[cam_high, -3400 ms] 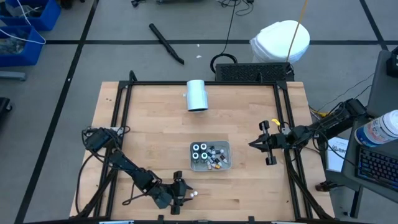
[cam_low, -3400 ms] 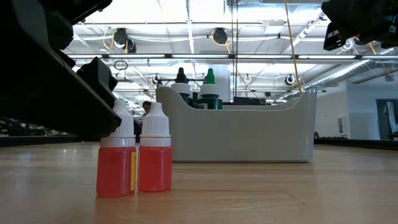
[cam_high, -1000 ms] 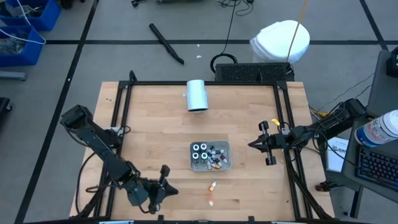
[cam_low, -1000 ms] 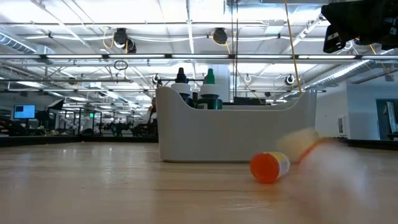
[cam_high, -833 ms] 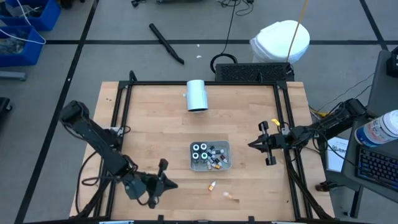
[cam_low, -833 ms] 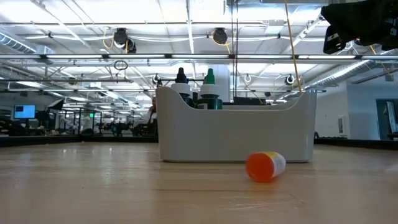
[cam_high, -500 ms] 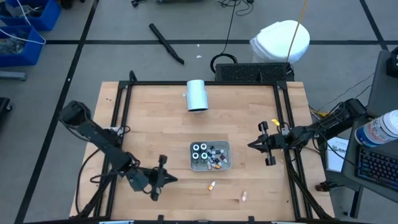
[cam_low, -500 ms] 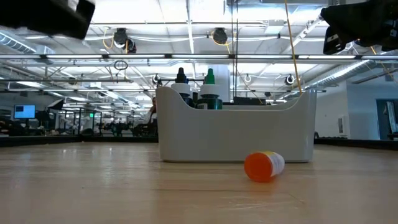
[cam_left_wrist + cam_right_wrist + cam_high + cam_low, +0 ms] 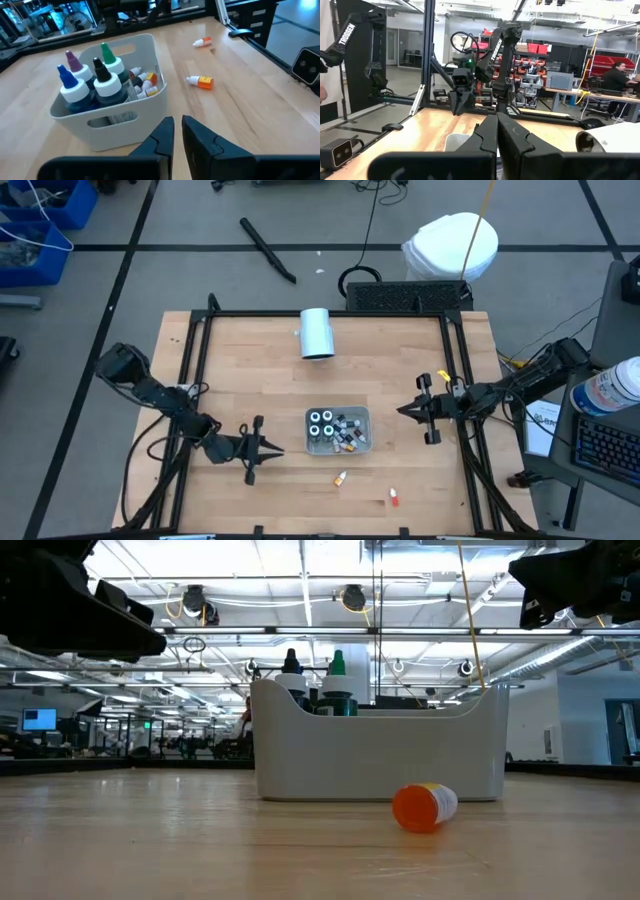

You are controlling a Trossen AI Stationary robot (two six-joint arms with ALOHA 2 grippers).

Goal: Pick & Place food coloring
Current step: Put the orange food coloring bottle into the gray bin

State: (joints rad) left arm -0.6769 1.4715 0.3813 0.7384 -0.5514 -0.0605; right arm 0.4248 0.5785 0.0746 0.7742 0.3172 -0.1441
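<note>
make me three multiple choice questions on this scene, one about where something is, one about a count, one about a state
1. Where is the grey tray?
A. middle of the table
B. on the floor
C. in the right gripper

2. How many small bottles lie loose on the table outside the tray?
A. none
B. two
C. five

3. How is the orange bottle nearest the tray?
A. upright
B. on its side
C. held in a gripper

Answers: 1 A, the high view shows it between the left gripper and the right gripper. 2 B, the orange bottle and a second bottle. 3 B, the low view shows it lying down.
</note>
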